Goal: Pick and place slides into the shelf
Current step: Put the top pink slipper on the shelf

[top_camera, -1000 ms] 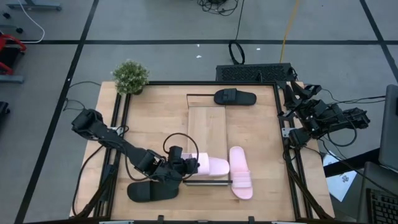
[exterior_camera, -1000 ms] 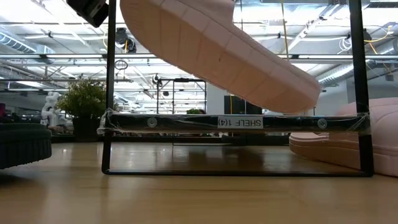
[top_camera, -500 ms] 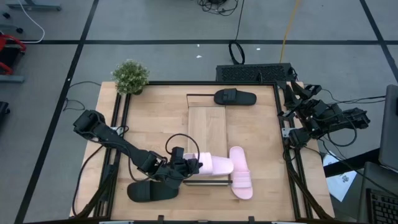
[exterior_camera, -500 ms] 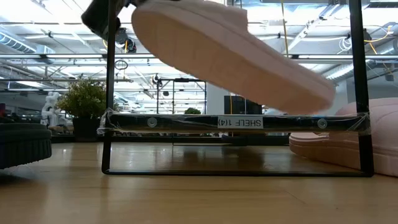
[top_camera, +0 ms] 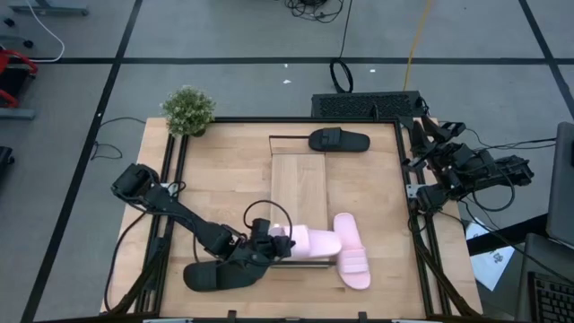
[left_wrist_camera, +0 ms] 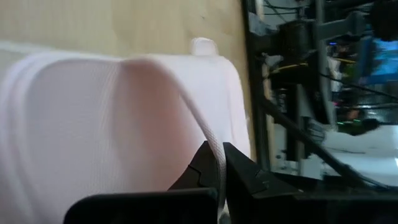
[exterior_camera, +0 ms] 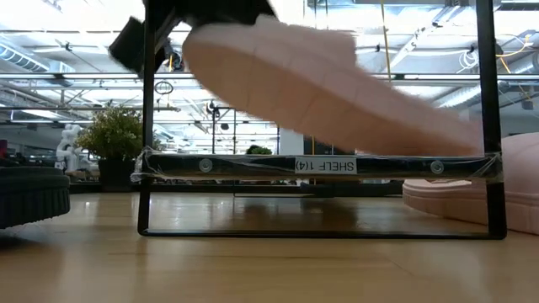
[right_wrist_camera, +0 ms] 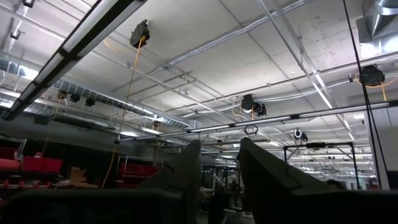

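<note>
Across the wooden table (top_camera: 224, 179) the shelf (top_camera: 299, 184) runs down the middle, its light panel bare along most of its length. None of the four slides seems properly stowed yet. One black slide (top_camera: 339, 141) lies at the shelf's far end, another black slide (top_camera: 215, 275) sits on the table near the front edge, and a pale pink slide (top_camera: 352, 263) rests on the table just beside the shelf's near end. The left gripper (top_camera: 272, 244) has its fingers pinched tight on the strap of the second pink slide (top_camera: 314, 242), holding it tilted over the near rail; the low view shows its heel dipping toward the labelled bar (exterior_camera: 324, 165). That grounded pink slide crowds the landing spot. The right gripper (top_camera: 421, 135) waits beyond the table's right edge, fingers parted and empty. A potted plant (top_camera: 188, 110) stands at the far left corner.
</note>
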You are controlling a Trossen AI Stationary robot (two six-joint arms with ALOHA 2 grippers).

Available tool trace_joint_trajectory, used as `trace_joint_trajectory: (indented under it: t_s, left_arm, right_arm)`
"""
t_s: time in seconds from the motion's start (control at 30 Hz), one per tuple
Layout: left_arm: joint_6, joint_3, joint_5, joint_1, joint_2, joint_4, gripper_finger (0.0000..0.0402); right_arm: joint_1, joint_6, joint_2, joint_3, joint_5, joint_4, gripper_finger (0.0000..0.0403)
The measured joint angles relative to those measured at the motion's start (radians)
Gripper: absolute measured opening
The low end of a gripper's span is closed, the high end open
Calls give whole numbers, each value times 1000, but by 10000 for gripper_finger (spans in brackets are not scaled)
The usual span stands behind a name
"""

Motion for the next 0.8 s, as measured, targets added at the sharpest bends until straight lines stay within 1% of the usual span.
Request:
trace_joint_trajectory:
  t_s: [0.13,0.33,0.5,0.67,0.8]
  left_arm:
    - [-12,0,14,-10,0,-8,0]
    - [-42,0,37,-14,0,-69,0]
    - [-42,0,37,-24,0,-74,0]
    - [-39,0,83,-23,0,-103,0]
    - [-34,0,90,-22,0,-125,0]
  right_arm:
    - [0,0,0,0,24,0,100]
    - [0,0,0,0,24,0,100]
    - [0,0,0,0,24,0,100]
    - [0,0,0,0,24,-1,100]
    - [0,0,0,0,24,-1,100]
